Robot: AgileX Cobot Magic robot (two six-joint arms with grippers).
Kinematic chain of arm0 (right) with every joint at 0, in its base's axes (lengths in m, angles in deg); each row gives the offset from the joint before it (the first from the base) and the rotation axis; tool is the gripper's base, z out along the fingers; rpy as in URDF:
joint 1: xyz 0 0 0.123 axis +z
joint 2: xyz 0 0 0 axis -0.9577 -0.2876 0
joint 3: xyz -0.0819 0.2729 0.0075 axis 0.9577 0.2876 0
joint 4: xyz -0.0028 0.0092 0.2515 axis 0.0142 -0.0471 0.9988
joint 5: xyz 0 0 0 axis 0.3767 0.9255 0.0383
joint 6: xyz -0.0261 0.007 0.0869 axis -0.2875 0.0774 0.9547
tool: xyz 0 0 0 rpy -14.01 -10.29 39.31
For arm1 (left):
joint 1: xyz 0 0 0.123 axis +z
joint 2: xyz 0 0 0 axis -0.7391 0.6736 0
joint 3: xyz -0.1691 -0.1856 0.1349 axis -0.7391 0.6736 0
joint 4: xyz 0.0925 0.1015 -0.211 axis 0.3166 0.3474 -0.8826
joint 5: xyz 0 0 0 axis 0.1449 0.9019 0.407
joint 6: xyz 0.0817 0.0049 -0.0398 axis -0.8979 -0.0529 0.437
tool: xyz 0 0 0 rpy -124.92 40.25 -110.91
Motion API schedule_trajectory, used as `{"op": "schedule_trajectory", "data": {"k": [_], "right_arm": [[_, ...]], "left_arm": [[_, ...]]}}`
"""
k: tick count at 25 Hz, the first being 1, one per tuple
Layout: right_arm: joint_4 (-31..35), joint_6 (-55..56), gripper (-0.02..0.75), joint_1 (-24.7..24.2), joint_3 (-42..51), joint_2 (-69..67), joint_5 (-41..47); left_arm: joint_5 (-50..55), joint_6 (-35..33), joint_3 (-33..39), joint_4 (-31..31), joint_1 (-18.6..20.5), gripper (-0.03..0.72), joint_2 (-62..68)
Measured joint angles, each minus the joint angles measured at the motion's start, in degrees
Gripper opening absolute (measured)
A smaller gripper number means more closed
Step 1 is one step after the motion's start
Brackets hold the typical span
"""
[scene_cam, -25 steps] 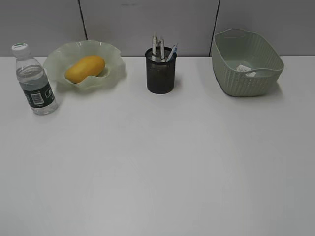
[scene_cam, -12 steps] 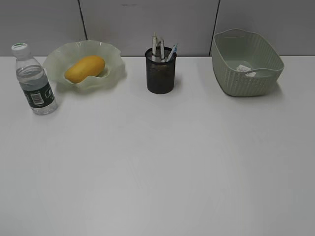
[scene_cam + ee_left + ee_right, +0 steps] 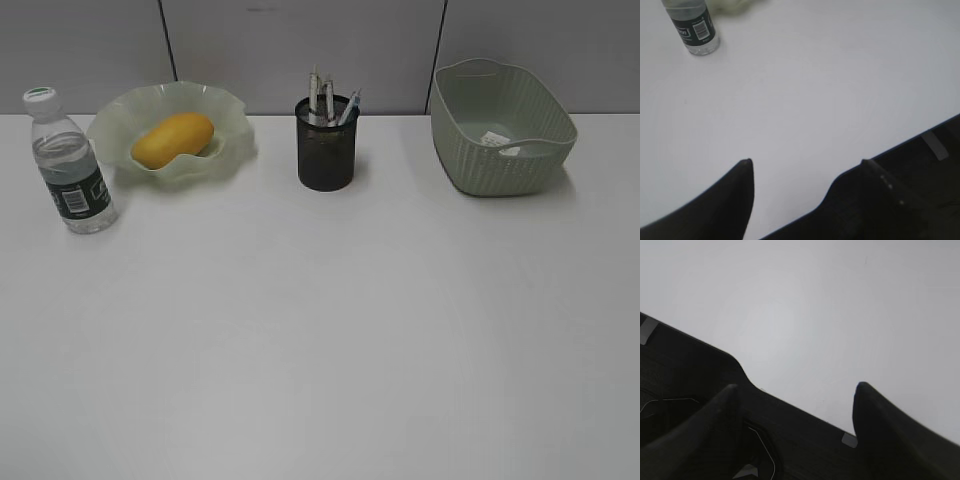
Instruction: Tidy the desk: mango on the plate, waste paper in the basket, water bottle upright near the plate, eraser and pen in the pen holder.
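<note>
The yellow-orange mango lies in the pale green wavy-rimmed plate at the back left. Left of the plate the water bottle stands upright on the white desk; the left wrist view shows its lower half, the water bottle. Several pens stick out of the black mesh pen holder; the eraser is hidden. A white waste paper lies inside the sage-green basket. My left gripper and right gripper hang open and empty over the desk's near edge, outside the exterior view.
A grey partition wall runs behind the desk. The dark front edge of the desk shows in the left wrist view, and the same dark edge in the right wrist view.
</note>
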Motion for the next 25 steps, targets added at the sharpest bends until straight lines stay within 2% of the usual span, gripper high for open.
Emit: {"op": "schedule_trajectory", "data": {"k": [20, 25], "right_arm": [[0.0, 0.0, 0.55, 0.0, 0.0, 0.2, 0.0], [0.1, 0.0, 0.55, -0.8, 0.0, 2.9, 0.0]], "left_arm": [[-0.2, -0.2, 0.0, 0.0, 0.0, 0.47, 0.0], [-0.3, -0.3, 0.0, 0.0, 3.0, 0.452, -1.3]]}}
